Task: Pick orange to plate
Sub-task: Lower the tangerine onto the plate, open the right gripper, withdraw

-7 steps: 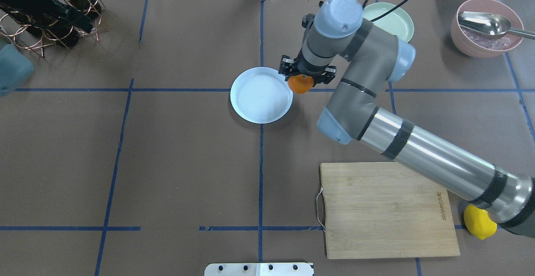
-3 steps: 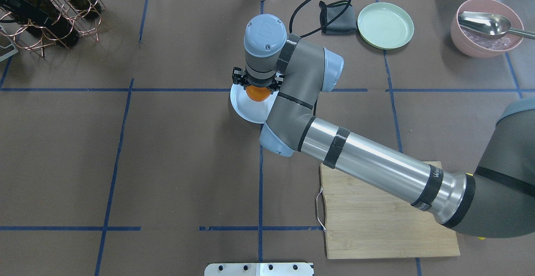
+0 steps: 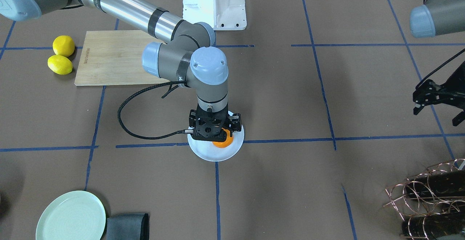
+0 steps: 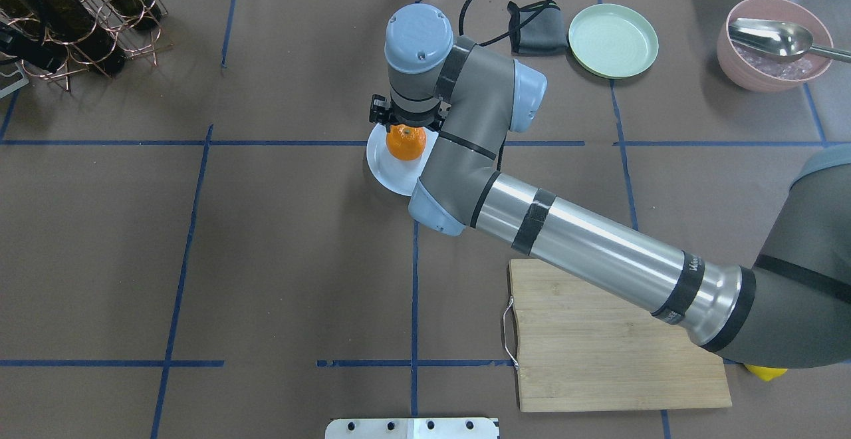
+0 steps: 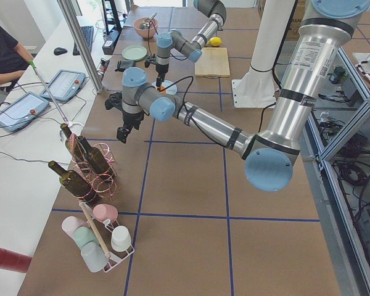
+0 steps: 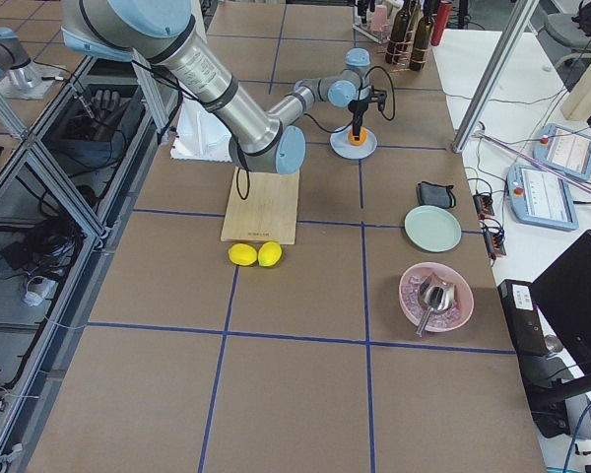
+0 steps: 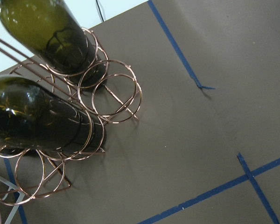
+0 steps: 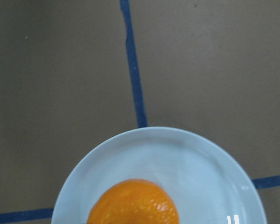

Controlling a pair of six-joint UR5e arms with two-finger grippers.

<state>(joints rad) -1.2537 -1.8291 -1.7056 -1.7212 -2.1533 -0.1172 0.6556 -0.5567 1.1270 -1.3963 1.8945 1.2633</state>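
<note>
The orange [image 4: 406, 143] rests on the pale bluish-white plate [image 4: 385, 167] near the table's middle, on the plate's far half. In the front view the orange [image 3: 224, 142] lies on the plate [image 3: 209, 155] just below my right gripper [image 3: 215, 134], which points straight down over it and looks open, clear of the fruit. The right wrist view shows the orange [image 8: 133, 203] sitting on the plate [image 8: 200, 172] with no fingers around it. My left gripper [image 3: 436, 113] hangs open and empty near the wine rack, far from the plate.
A wooden cutting board [image 4: 618, 332] lies at the near right, with two yellow lemons [image 3: 61, 55] beside it. A mint-green plate [image 4: 613, 31], a dark cloth [image 4: 537, 28] and a pink bowl with a metal spoon [image 4: 774, 43] line the far right. A copper wine rack [image 4: 80, 20] holds bottles at far left.
My right arm carried the orange leftward from beside the plate to over it. The orange now rests on the plate and the gripper has drawn back from it.
</note>
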